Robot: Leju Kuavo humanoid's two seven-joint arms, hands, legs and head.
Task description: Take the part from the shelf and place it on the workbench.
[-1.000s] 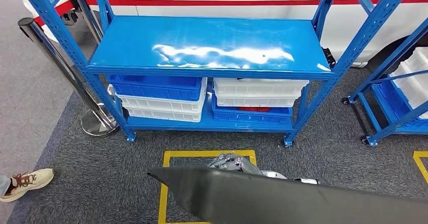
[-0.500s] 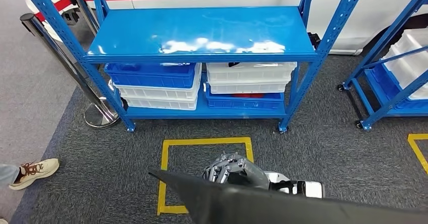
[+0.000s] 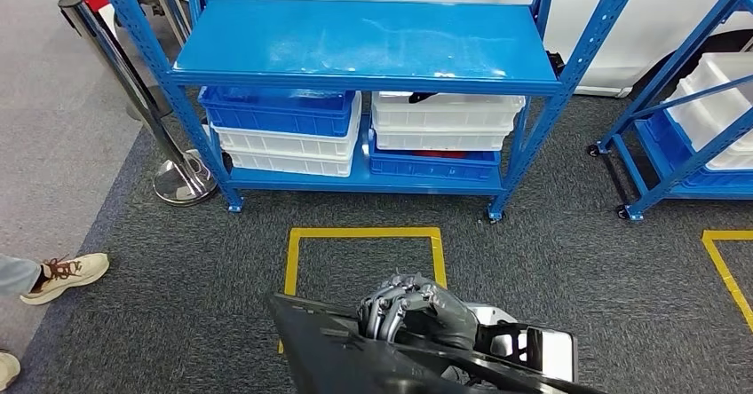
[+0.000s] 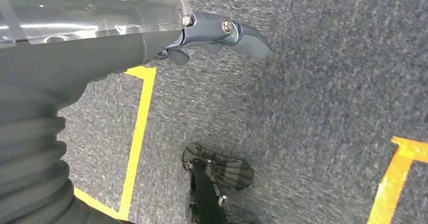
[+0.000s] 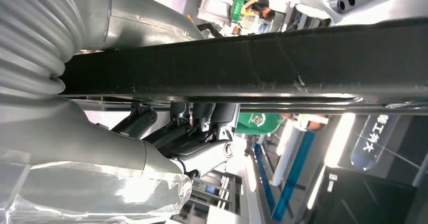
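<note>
The part [image 3: 333, 358] is a big black panel, low in the head view, tilted so its ribbed inner side shows. My right hand [image 3: 410, 310] grips its upper edge, fingers curled over it. Close up in the right wrist view, the black panel [image 5: 262, 57] runs across the picture and the right hand [image 5: 194, 151] clamps it from beneath. My left hand [image 4: 217, 32] hangs over the grey carpet with nothing in it, thumb held out. Ahead stands the blue shelf [image 3: 355, 43], its top board bare.
Blue bins [image 3: 280, 110] and white bins [image 3: 444, 119] are stacked on the shelf's lower level. A chrome stanchion [image 3: 182, 181] stands at its left, a second blue rack [image 3: 693, 145] at the right. A yellow tape square [image 3: 364, 232] marks the carpet. A person's shoe [image 3: 67, 274] is at left.
The whole view has shifted, so the shelf now sits higher and farther off. The black panel has tipped, showing its inner side, and more of my right hand shows on it.
</note>
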